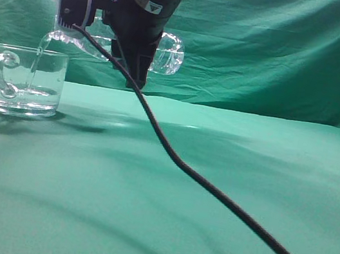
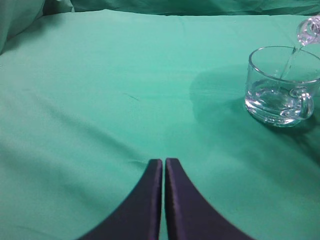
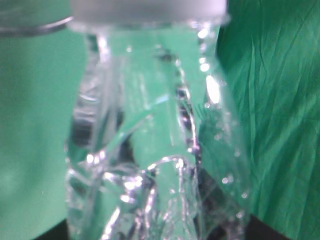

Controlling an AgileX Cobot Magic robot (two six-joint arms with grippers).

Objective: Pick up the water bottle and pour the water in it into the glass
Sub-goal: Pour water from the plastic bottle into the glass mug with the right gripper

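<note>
The clear water bottle [image 1: 169, 54] lies tipped nearly level in my right gripper [image 1: 134, 49], neck to the left over the glass [image 1: 24, 80]. A thin stream of water [image 1: 37, 62] runs from its mouth into the glass, which holds a shallow pool. In the right wrist view the squeezed bottle [image 3: 150, 150] fills the frame and hides the jaws. In the left wrist view the glass [image 2: 280, 85] stands at the upper right with the bottle neck [image 2: 309, 30] above it. My left gripper [image 2: 163, 165] is shut and empty, well short and to the left of the glass.
A green cloth [image 1: 211, 192] covers the table and hangs as a backdrop. A black cable [image 1: 212, 189] runs from the right arm down to the lower right corner.
</note>
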